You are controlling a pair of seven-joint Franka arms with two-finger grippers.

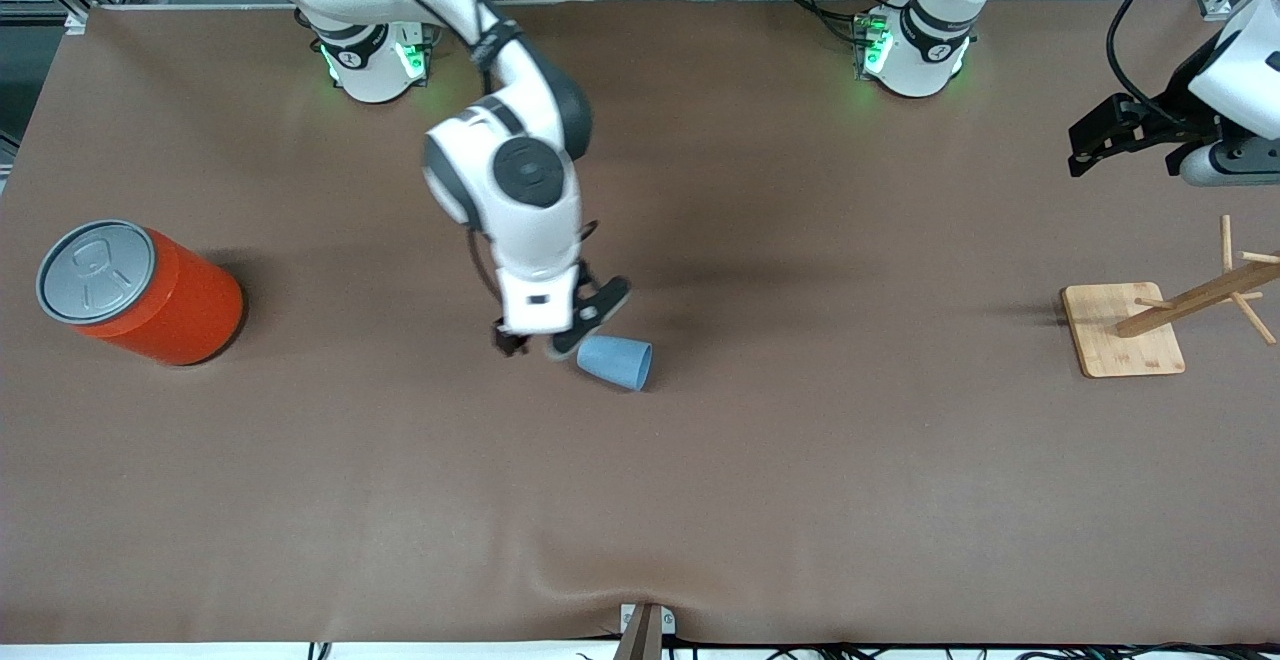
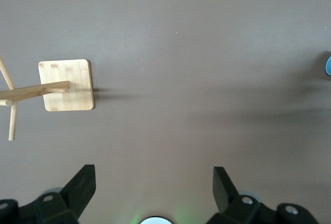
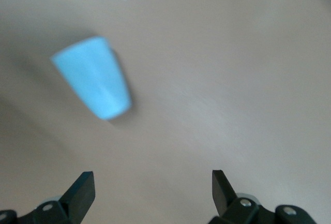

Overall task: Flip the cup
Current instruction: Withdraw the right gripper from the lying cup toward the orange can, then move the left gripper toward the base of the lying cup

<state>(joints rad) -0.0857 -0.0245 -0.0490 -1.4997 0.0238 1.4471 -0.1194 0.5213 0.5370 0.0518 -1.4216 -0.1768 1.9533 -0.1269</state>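
Cup [image 1: 615, 361] lies on the table [image 1: 800, 460] about mid-length, tilted or on its side — orientation hard to settle, since the right wrist view shows it blurred. It looks free of any grip.

Risks, as judged from here:
- The cup is light and tapered; if it is resting on its side it could roll in an arc away from the jaws, and a nudge from the nearest finger would send it off.
- If it settles mouth-down or sideways, the flip is not done and a fresh grasp is needed.
- A low re-approach could drag the fingers on the table covering.

Right gripper [image 1: 560, 335] hangs well above and to one side of the cup, toward the right arm's end — jaws apart, empty, wrist pitched steeply down.

Left gripper [image 2: 154, 182] waits raised near the wooden rack [image 1: 1170, 315], jaws apart, holding nothing.
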